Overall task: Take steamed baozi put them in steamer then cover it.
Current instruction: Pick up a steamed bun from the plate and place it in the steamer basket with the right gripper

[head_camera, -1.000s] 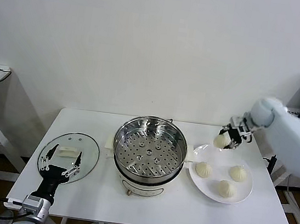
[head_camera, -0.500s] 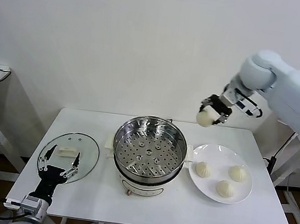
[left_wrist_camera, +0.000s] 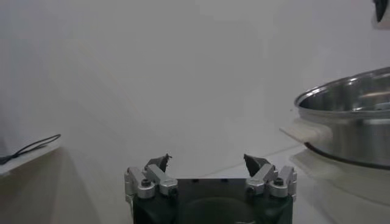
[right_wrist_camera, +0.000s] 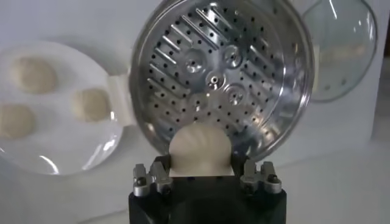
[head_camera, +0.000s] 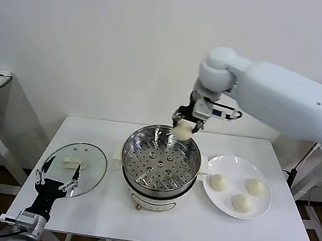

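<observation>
The right claw (head_camera: 184,125), gripping one baozi (head_camera: 182,132), has travelled from the plate (head_camera: 259,212) to above the steamer (head_camera: 156,182); release pending. The left claw (head_camera: 56,176) idles open.

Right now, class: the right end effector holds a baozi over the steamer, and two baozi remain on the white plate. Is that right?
Not quite. Three baozi remain on the white plate, as the head view shows. The rest stands: the right end effector holds a baozi over the steamer.
</observation>
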